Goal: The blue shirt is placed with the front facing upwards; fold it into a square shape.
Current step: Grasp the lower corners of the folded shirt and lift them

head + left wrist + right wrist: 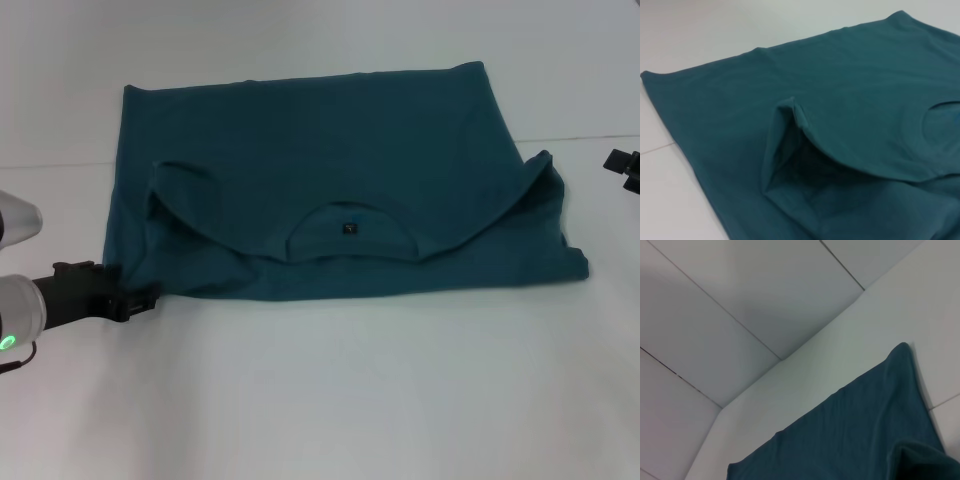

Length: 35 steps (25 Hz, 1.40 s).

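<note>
Shirt (330, 170) first: the blue shirt lies flat on the white worktop (330, 400), near the middle of the head view. It is folded over once, so it makes a wide shape with its plain side up. The folded part reaches toward the robot. The round neck hole (348, 232) shows there, with a small dark label (348, 229) inside it. One sleeve (178, 215) is tucked in on the left side and one sleeve (535, 185) on the right side.

The left gripper (135, 298) is low on the worktop at the shirt's near left corner. Its black tip touches the edge of the cloth there. Its fingers are open and are not pinching the cloth.

The left wrist view shows the shirt (840, 100) close up. The sleeve fold (790, 150) gapes open like a little pocket, and it is dark inside.

The right gripper (625, 168) is at the far right edge of the head view, above the worktop and apart from the shirt. Only a small black bit of it shows, so I cannot tell how its fingers are.

The right wrist view shows a corner of the shirt (865, 430) on the worktop (840, 350).
</note>
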### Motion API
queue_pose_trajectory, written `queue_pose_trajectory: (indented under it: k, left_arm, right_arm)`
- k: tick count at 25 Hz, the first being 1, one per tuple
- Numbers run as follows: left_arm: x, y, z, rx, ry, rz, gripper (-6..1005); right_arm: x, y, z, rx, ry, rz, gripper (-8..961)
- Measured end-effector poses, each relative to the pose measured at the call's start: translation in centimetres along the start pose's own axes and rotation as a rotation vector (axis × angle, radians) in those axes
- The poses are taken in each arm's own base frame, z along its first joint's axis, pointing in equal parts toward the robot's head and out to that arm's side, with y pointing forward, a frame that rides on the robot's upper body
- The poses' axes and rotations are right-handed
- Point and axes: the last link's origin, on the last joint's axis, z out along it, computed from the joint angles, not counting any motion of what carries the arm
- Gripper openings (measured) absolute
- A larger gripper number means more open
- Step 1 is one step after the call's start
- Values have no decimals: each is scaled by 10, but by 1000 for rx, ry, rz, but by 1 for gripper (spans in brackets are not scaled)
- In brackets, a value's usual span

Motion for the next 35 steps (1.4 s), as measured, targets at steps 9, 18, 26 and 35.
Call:
queue_pose_trajectory:
  k: [9,18,26,35]
  left_arm:
    - [-3,2,15,6,-39,13,466]
    - [-3,-4,13,29,-51,4,290]
    - [4,-7,11,41,-36,18,65]
    - [11,-9,8,29,-30,38,30]
  right_arm:
    - [3,0,-1,-6,10,2,666]
    - [5,1,-3,-23,15,14,664]
    - [1,4,-16,-38,144,-83,668]
    - [-39,23,-37,118,428,-338,672]
